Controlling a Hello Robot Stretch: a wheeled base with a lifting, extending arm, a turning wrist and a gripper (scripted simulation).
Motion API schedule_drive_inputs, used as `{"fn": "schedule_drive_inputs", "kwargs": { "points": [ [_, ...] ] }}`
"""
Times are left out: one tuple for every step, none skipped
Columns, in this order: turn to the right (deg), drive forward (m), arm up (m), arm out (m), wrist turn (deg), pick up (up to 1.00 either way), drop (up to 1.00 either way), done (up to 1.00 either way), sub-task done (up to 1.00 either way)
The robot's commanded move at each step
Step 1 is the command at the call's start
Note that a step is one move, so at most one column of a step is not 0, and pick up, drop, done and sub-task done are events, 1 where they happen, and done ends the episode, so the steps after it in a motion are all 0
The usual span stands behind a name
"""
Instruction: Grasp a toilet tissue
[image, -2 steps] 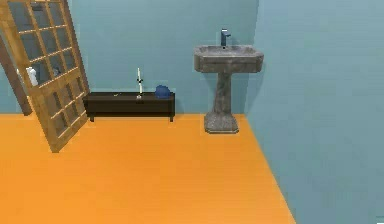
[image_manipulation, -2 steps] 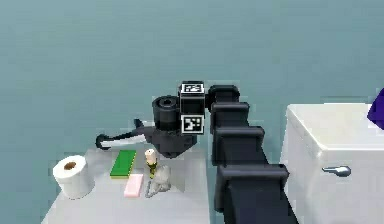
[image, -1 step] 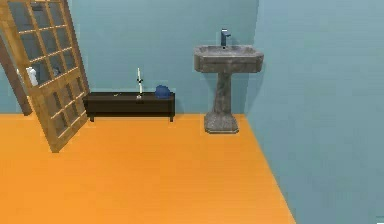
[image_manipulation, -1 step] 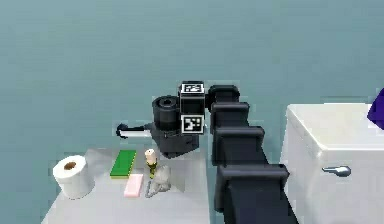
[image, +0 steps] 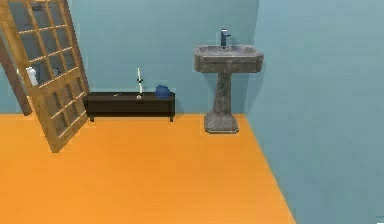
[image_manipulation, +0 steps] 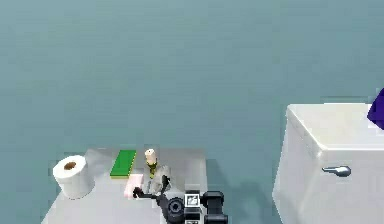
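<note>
Awkwardly, the toilet tissue (image_manipulation: 72, 175) sits on the table (image_manipulation: 186, 163), beyond the green box (image_manipulation: 123, 163) from the small bottle (image_manipulation: 150, 158). The hand (image_manipulation: 150, 190) is near that bottle; whether it holds anything, I cannot tell. Sweeping across could topple the bottle.

Ahead, an orange floor (image: 150, 180) and blue-green walls (image: 130, 40). At the forward view's left, a wooden door (image: 50, 70) with glass panes, swung ajar. Beside it against the far wall, a low dark bench (image: 130, 104) bearing a thin white upright thing (image: 138, 79) and a blue lump (image: 162, 91). Right of the bench, a grey stone pedestal sink (image: 228, 65) with a tap (image: 225, 39).

Out to the arm side, a small grey table (image_manipulation: 190, 160) carrying a flat green slab (image_manipulation: 123, 163) and a small pale bottle (image_manipulation: 150, 157). At the right, a white toilet tank (image_manipulation: 330, 140) with a flush lever (image_manipulation: 337, 171), something purple (image_manipulation: 377, 108) at the edge above.
</note>
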Motion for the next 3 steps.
{"fn": "schedule_drive_inputs", "kwargs": {
  "points": [
    [0.0,0.00,0.00,0.00,0.0,1.00,0.00,0.00,0.00],
    [0.0,0.00,0.10,0.00,0.0,0.00,0.00,0.00,0.00],
    [0.0,0.00,0.00,0.00,0.0,0.00,0.00,1.00,0.00]
  ]
}}
